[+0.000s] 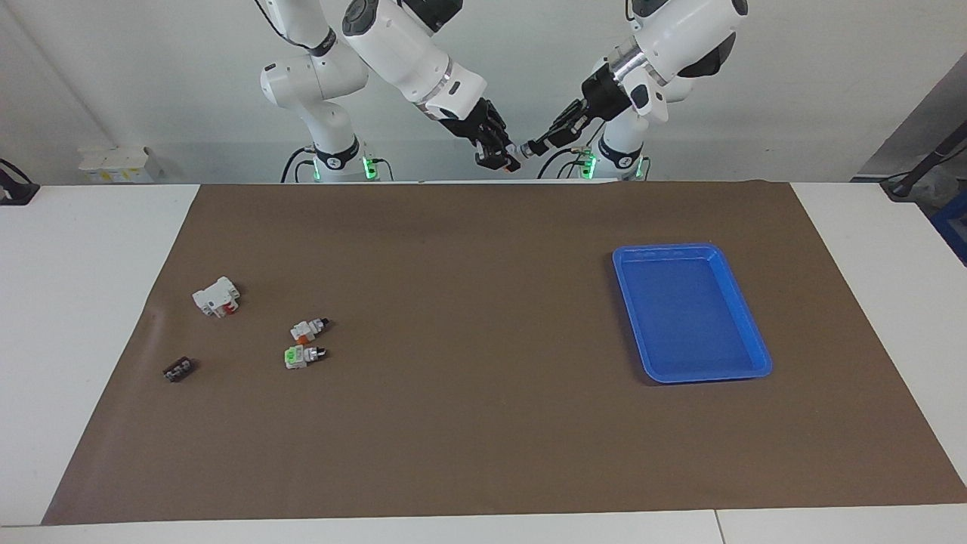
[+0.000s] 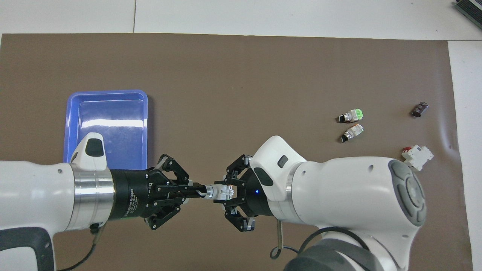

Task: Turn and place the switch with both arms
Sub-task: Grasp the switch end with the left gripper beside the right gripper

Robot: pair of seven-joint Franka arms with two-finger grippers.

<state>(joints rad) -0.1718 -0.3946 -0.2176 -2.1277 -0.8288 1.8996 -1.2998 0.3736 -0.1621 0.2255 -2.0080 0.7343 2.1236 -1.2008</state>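
The switch [image 1: 520, 149] [image 2: 219, 192], small and white with a dark tip, is held in the air between both grippers, over the mat's edge nearest the robots. My right gripper [image 1: 505, 156] [image 2: 227, 192] is shut on its white body. My left gripper [image 1: 535, 145] [image 2: 201, 191] is shut on its dark knob end. The two grippers face each other in one line. A near-identical twin switch [image 1: 309, 329] [image 2: 352, 132] with an orange end lies on the mat toward the right arm's end of the table.
A green-faced switch [image 1: 301, 355] [image 2: 352, 115] lies beside the twin, farther from the robots. A white block with a red part [image 1: 217, 296] [image 2: 417, 157] and a small black part [image 1: 178, 369] [image 2: 420, 109] lie close by. A blue tray [image 1: 665, 249] [image 2: 107, 92] sits toward the left arm's end.
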